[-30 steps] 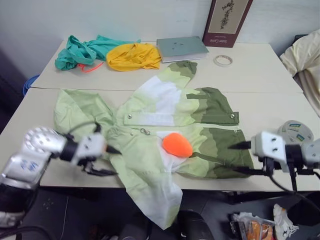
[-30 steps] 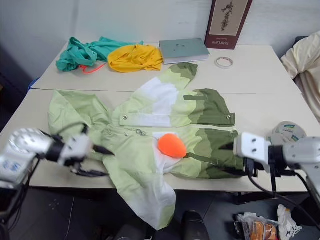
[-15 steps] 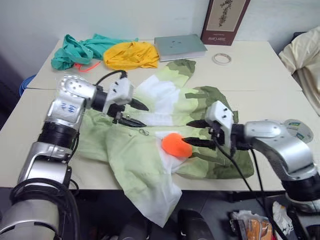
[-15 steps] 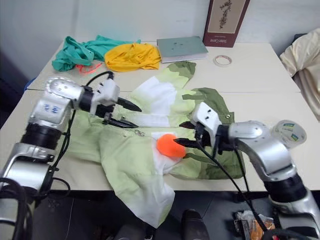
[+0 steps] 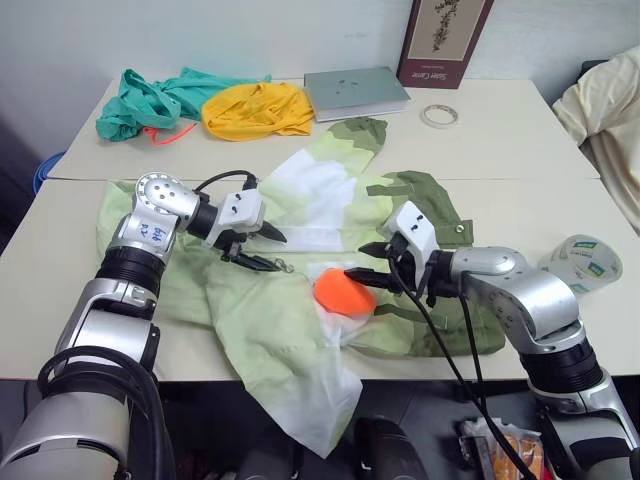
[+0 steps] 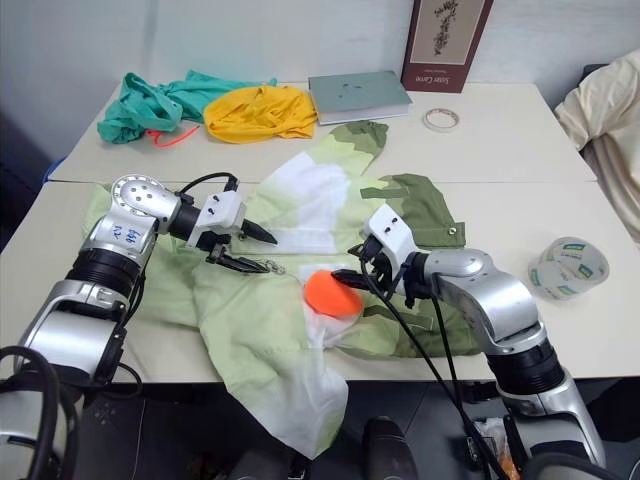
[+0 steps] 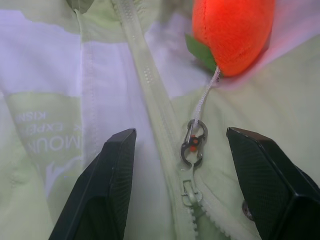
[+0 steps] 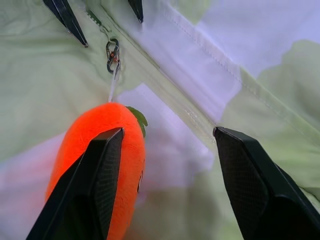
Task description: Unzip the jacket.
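Observation:
The jacket (image 5: pixel 265 325), in pale green, white and olive bands, lies spread on the table with one sleeve hanging over the near edge. An orange carrot toy (image 5: pixel 343 293) hangs by a white cord from a small metal clip (image 7: pixel 193 144) on the zipper pull (image 7: pixel 189 192). My left gripper (image 5: pixel 277 253) is open, one finger either side of the clip and pull, touching neither. My right gripper (image 5: pixel 356 260) is open just above the carrot's top (image 8: pixel 95 150) and the zipper line, holding nothing. The left fingertips (image 8: pixel 65 17) show beyond the clip in the right wrist view.
At the back lie a teal cloth (image 5: pixel 150 95), a yellow cloth (image 5: pixel 255 108), a grey book (image 5: pixel 355 92), a tape ring (image 5: pixel 436 115) and a brown box (image 5: pixel 440 40). Tape rolls (image 5: pixel 580 262) sit at the right, with beige cloth (image 5: pixel 615 110) beyond the table edge.
Both arms came in from the table's front edge onto the jacket. The left gripper settled over the zipper pull; the right swung left to the carrot.

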Controlling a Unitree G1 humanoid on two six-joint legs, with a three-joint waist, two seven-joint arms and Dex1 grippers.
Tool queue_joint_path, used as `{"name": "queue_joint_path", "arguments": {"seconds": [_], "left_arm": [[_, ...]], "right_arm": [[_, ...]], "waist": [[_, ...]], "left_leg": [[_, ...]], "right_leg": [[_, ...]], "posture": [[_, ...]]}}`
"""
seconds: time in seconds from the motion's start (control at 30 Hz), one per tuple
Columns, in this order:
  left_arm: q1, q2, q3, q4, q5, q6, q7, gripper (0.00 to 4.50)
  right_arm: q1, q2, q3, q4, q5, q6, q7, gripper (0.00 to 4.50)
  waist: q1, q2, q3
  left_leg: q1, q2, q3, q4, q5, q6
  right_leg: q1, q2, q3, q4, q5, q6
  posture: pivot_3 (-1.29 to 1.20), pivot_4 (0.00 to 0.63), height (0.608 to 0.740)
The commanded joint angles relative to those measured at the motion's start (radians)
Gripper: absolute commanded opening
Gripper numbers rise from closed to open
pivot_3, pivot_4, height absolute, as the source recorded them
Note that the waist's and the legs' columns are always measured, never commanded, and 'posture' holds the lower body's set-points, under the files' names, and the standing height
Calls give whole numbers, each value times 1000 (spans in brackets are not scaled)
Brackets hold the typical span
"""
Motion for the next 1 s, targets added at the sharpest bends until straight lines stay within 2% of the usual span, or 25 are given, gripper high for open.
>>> {"name": "queue_joint_path", "arguments": {"seconds": [0.03,0.2,0.4,0.57,0.67,0.9,0.93,1.0], "left_arm": [[38,38,47,-105,-44,52,-32,2992],[103,70,37,-129,9,-4,11,2992],[91,10,23,-2,92,-154,162,2992],[94,-19,20,70,119,-211,209,2992],[110,-19,19,87,123,-227,212,2958],[139,-11,22,81,116,-226,207,2958],[144,-10,22,77,116,-227,209,2958],[151,-8,23,71,119,-227,214,2958]], "right_arm": [[28,23,-77,-133,82,59,-35,2979],[79,39,-110,-195,152,123,-65,2979],[100,45,-54,-109,82,59,-94,2979],[121,31,20,-40,19,8,-76,2979],[136,31,27,-33,15,-5,-65,2401],[159,11,-36,-80,50,0,-49,213],[157,2,-70,-94,73,15,-47,17],[155,-23,-138,-109,105,27,-44,17]], "waist": [[-1,0,0],[0,0,0],[3,0,0],[-1,-1,0],[0,-1,0],[0,-1,-1],[0,-1,-1],[1,-1,-1]], "left_leg": [[0,0,0,0,0,0],[0,0,0,0,0,0],[0,-2,0,0,0,1],[0,-2,1,0,0,1],[0,-2,1,0,1,1],[1,-2,1,1,1,1],[1,-2,1,1,1,1],[1,-2,1,1,1,1]], "right_leg": [[0,0,1,0,0,0],[-1,-1,4,2,0,0],[-1,0,4,3,0,0],[-2,1,3,4,0,0],[-2,1,2,4,0,0],[-1,1,2,4,0,0],[-1,1,2,4,0,0],[-1,0,2,4,0,0]], "posture": [[0,150,740],[0,150,740],[0,150,740],[0,150,740],[0,150,740],[0,150,740],[0,150,740],[0,150,740]]}}
